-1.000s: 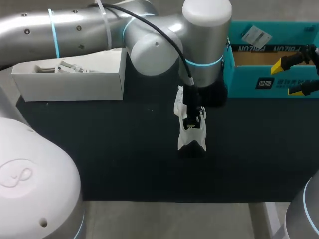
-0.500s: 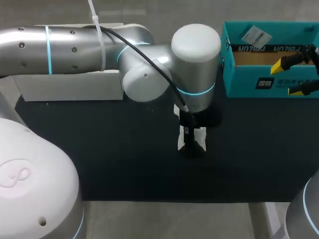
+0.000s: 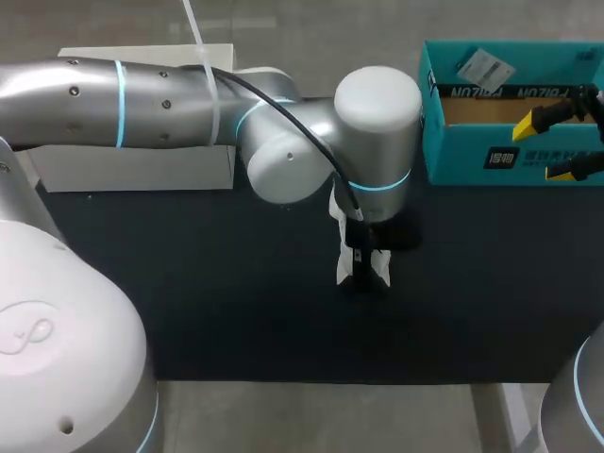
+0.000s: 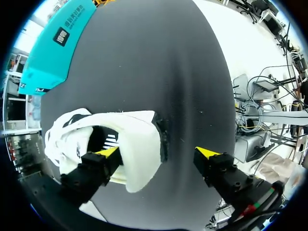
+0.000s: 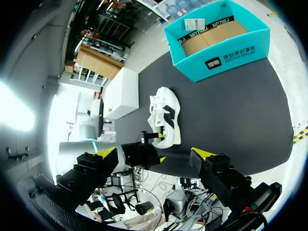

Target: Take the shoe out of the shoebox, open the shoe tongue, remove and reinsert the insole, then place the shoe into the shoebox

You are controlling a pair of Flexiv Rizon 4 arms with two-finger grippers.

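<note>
on the dark table (image 3: pixel 189 311) the teal shoebox (image 3: pixel 453 156) sits upper right in the head view, with the white shoe (image 4: pixel 134 144) mid-frame. the left gripper (image 4: pixel 159 153) is spread, one finger in the shoe's opening, the other beyond the heel. a shallow pinch could slip or drag the shoe. the right gripper (image 3: pixel 545 146) is spread and empty.

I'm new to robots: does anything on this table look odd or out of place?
Nothing looks spilled or damaged. The one oddity: the white sneaker with black markings sits on the black table, outside the teal cardboard shoebox, with one finger of the left pincer poked into its opening and the other outside its heel.
</note>
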